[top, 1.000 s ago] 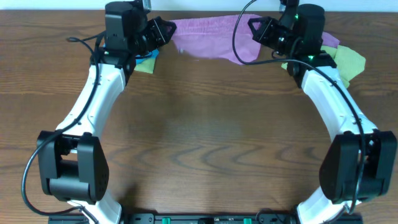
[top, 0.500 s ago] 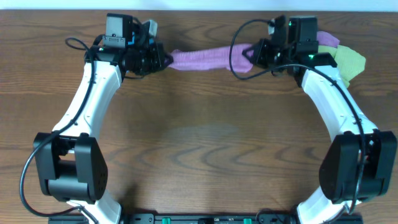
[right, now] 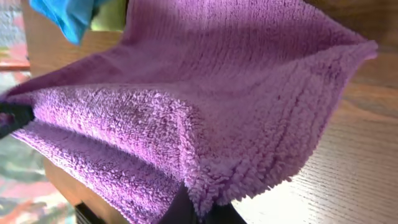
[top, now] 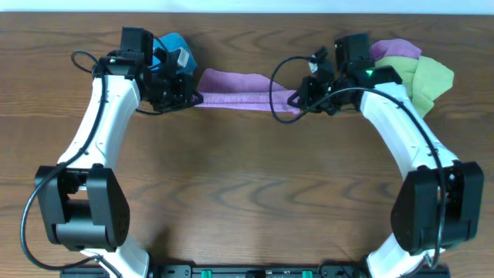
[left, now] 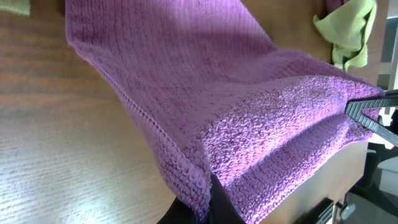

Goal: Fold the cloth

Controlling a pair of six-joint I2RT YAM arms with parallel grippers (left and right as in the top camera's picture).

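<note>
The left claw (top: 193,99) is clenched on one end of the cloth (top: 235,83), and the right claw (top: 296,99) is clenched on the other end. From overhead, the lilac towel runs as a taut, narrow band straight between the two claws, over the far part of the worktop (top: 247,193). A blue cloth (top: 171,42) lies just behind the left claw, and a lime-green cloth (top: 423,77) sits bunched behind the right arm, with a patch of purple fabric beside it. In the left wrist view, the left claw (left: 208,202) pinches a terry edge at the bottom of the frame. The cloth (left: 217,93) spreads away from it in a doubled sheet with a rolled fold. The tip of the right claw (left: 367,112) grips the far end, the lime-green cloth (left: 348,31) lies beyond that, and the bare worktop (left: 50,143) is off to one side. In the right wrist view, the right claw (right: 196,210) grips a thick corner. The cloth (right: 205,93) fans out ahead of it in two layers towards the left claw (right: 13,115), which is dark at the frame's edge. The blue cloth (right: 68,15) shows past the far hem, and the worktop (right: 348,162) lies beneath.
</note>
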